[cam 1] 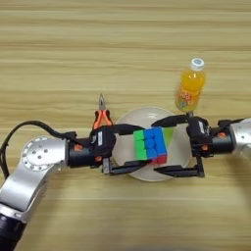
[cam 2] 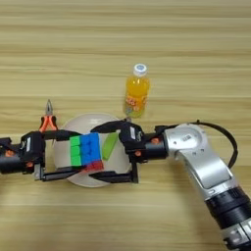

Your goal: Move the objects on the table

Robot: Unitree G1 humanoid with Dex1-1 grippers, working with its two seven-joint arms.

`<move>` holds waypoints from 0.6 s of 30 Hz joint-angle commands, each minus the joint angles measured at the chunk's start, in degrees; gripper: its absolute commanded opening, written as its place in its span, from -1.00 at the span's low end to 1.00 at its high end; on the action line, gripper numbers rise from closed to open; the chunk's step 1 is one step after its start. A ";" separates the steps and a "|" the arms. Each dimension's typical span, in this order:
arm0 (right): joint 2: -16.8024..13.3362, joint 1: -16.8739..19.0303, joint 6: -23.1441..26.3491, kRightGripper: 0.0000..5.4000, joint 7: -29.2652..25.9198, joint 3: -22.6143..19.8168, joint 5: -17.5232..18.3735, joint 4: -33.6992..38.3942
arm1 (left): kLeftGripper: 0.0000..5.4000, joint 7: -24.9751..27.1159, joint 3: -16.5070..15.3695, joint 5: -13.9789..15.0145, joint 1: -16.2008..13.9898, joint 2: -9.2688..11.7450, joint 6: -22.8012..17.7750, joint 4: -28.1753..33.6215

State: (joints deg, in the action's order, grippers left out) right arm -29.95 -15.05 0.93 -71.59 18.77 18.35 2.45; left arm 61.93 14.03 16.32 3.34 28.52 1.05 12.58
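Both arms reach in low from the near side corners of the surface point(cam 1: 59, 54) and meet toward the near middle, over a round white plate point(cam 1: 128, 121). Left hand point(cam 1: 128, 148): two black fingers spread wide, one along the far side of the puzzle cube point(cam 1: 152, 145), the other along the plate's near rim; cannot tell whether either finger presses the cube. Right hand point(cam 1: 172, 146): fingers likewise spread, far finger arching over the plate's far rim, near finger lying along its near rim, pointing toward the left hand. The two hands face each other with the cube between them. The cube sits over the plate's centre, green face toward the left arm, blue face uppermost, red squares along its near edge; whether it rests on the plate or is lifted cannot be told. A green slab-like piece point(cam 2: 109, 145) leans beside the cube on the right-arm side; what it is cannot be made out. Just beyond the plate's far-left rim, orange-handled pliers point(cam 1: 102, 115) lie with jaws pointing toward the far edge, close to the left wrist. Farther back, right of centre, the orange-juice bottle point(cam 1: 190, 88) stands upright just past the plate's far rim, white cap on, label facing the camera, apart from both hands.
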 commanded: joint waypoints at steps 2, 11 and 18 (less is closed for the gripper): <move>0.01 -0.98 0.20 0.71 -0.65 0.34 -0.73 0.18 | 0.21 -0.07 0.49 -0.20 1.10 -0.11 0.91 -0.13; 0.09 -0.73 0.04 0.32 -0.88 0.37 -0.67 0.42 | 0.21 -0.40 0.59 -0.41 1.09 -0.19 1.08 -0.09; 0.14 -0.39 0.12 0.25 -0.70 0.35 -0.54 1.12 | 0.21 -0.72 0.38 -0.44 0.81 -0.06 1.30 0.03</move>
